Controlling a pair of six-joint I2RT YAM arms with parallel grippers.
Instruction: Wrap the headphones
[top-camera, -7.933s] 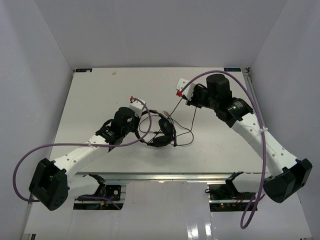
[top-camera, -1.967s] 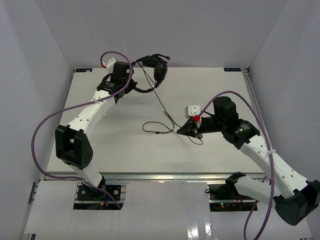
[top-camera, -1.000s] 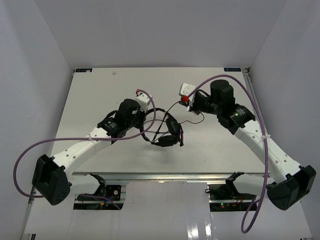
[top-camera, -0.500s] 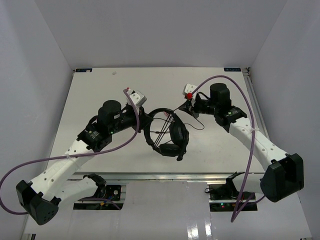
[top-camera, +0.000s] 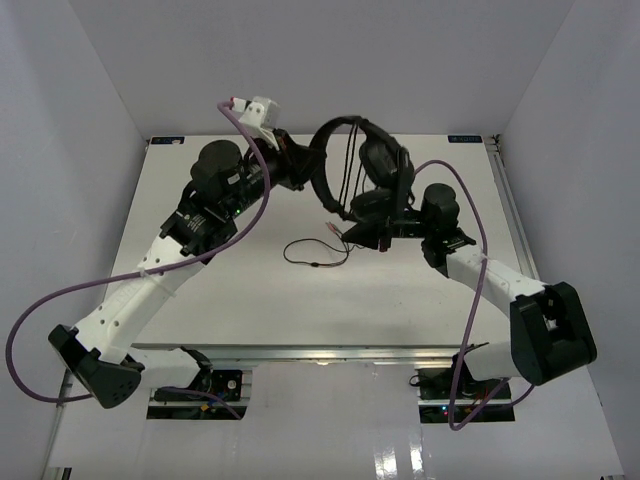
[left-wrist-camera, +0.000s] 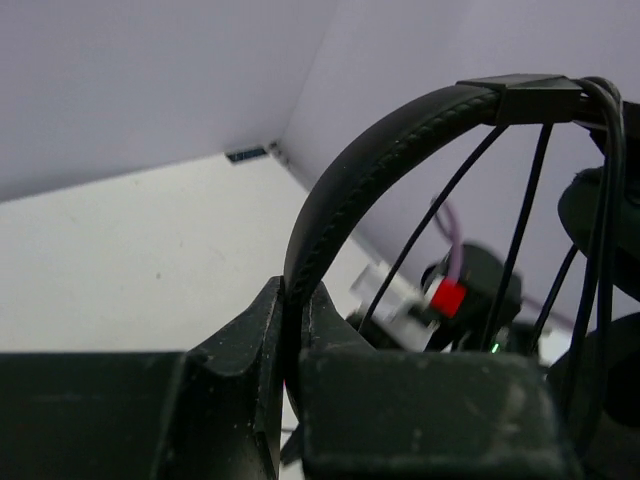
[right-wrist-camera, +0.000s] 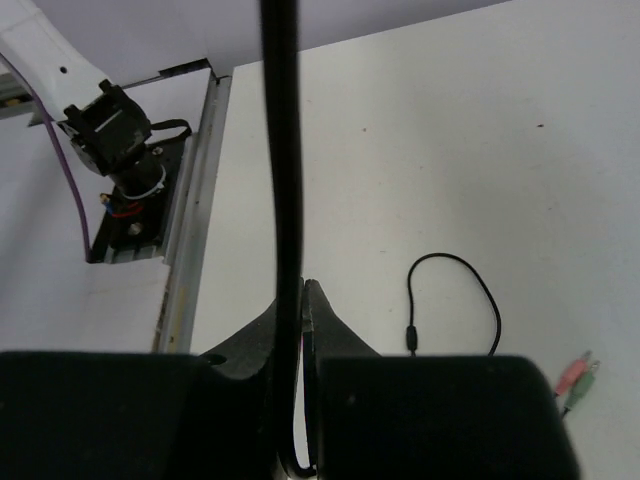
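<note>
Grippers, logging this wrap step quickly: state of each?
Left gripper: closed, holding black over-ear headphones by headband.
Right gripper: closed on their thin black cable.

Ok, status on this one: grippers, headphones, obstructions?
Left gripper shut on padded black headband. Right gripper shut on thin black cable. Black over-ear headphones airborne, cable tail on white table. Nothing blocking.
</note>
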